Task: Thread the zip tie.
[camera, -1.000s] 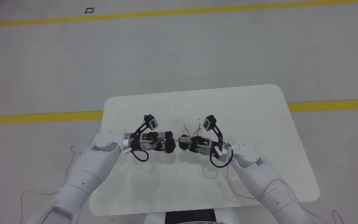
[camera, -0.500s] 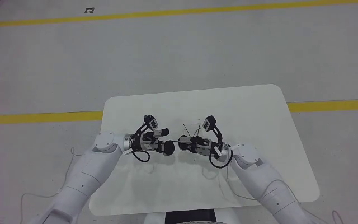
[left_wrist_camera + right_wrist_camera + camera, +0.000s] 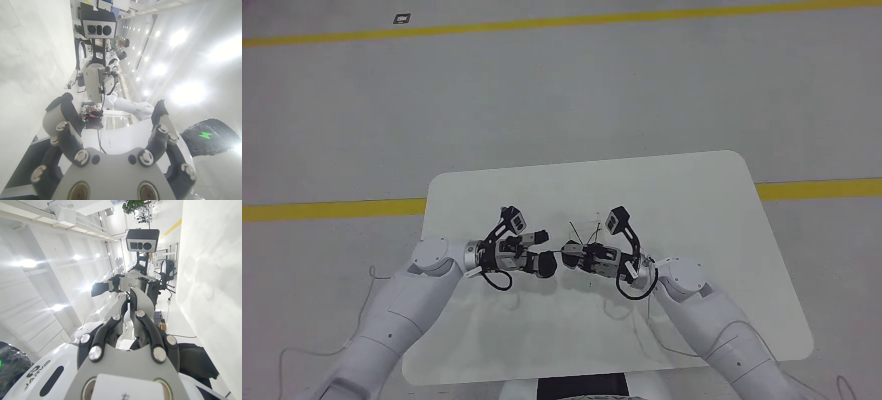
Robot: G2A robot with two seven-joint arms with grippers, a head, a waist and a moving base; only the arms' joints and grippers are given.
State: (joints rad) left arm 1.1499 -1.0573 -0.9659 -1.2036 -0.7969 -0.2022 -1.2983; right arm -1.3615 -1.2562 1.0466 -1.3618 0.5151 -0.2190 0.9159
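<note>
Over the middle of the white table (image 3: 692, 200) my two arms face each other, tip to tip. The zip tie (image 3: 573, 232) shows as thin black strands sticking up beside my right gripper (image 3: 566, 258). That gripper (image 3: 132, 291) is shut, its fingers pressed together, apparently on the tie; the grip itself is too small to make out. My left gripper (image 3: 542, 252) stands just short of it, open with its fingers spread wide (image 3: 111, 101) and nothing between them. One of the left gripper's fingers (image 3: 100, 289) shows in the right wrist view.
The table top around both arms is bare white. Its far edge (image 3: 582, 168) lies beyond the grippers. Grey floor with yellow lines (image 3: 332, 209) surrounds the table.
One second ago my left gripper was shut against the right gripper's tip. It has since opened its fingers and moved slightly forward. The right arm has kept still.
</note>
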